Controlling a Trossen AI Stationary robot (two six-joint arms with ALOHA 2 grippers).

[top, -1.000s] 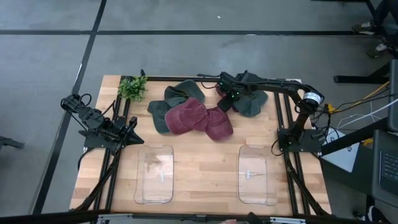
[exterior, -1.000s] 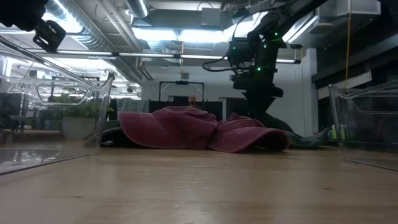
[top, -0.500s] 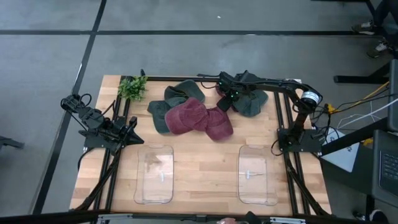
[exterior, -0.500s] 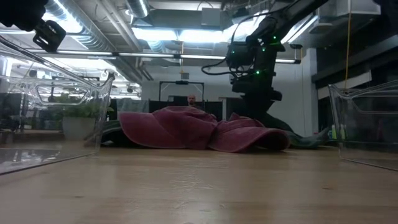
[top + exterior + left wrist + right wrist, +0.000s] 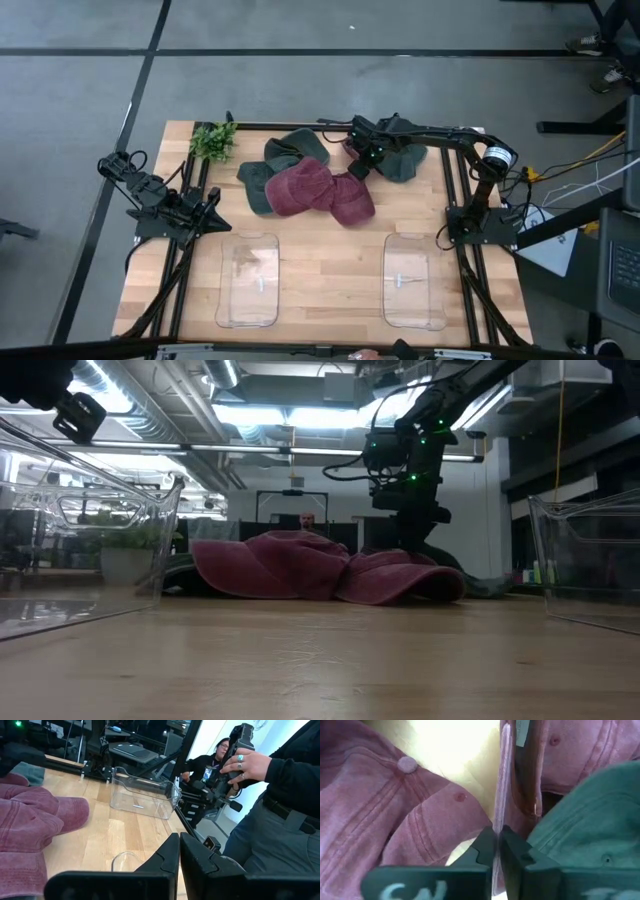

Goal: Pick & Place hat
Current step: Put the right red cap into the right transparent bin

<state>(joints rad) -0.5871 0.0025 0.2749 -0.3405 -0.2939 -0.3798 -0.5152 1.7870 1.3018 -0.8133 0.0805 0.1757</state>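
Observation:
Several hats lie heaped at the table's far middle: two maroon ones [image 5: 300, 187] [image 5: 352, 200] in front, dark green ones [image 5: 290, 150] [image 5: 402, 162] behind and beside them. My right gripper [image 5: 362, 163] points steeply down into the heap between the right maroon hat and a green one, and is shut on a maroon hat's thin edge [image 5: 503, 780]. That hat lies mostly hidden under the gripper in the high view. My left gripper [image 5: 215, 215] waits shut at the table's left edge, level, holding nothing [image 5: 178, 851]. My right gripper pinches a thin upright maroon edge [image 5: 501, 820] of a hat between its two fingertips [image 5: 487, 842], coming from above and slanting down. A label shows on the inner side of that edge. The hat still lies in the heap against a green hat [image 5: 580, 815].
Two clear plastic bins [image 5: 250, 280] [image 5: 413, 280] stand on the near half of the wooden table. A small green plant [image 5: 213, 140] is at the far left corner. Black frame rails run along both sides. People stand beyond the table [image 5: 280, 785].
My right gripper has stayed over the heap and shut on the maroon edge. The dark green hat beside it has drawn in a little toward the gripper.

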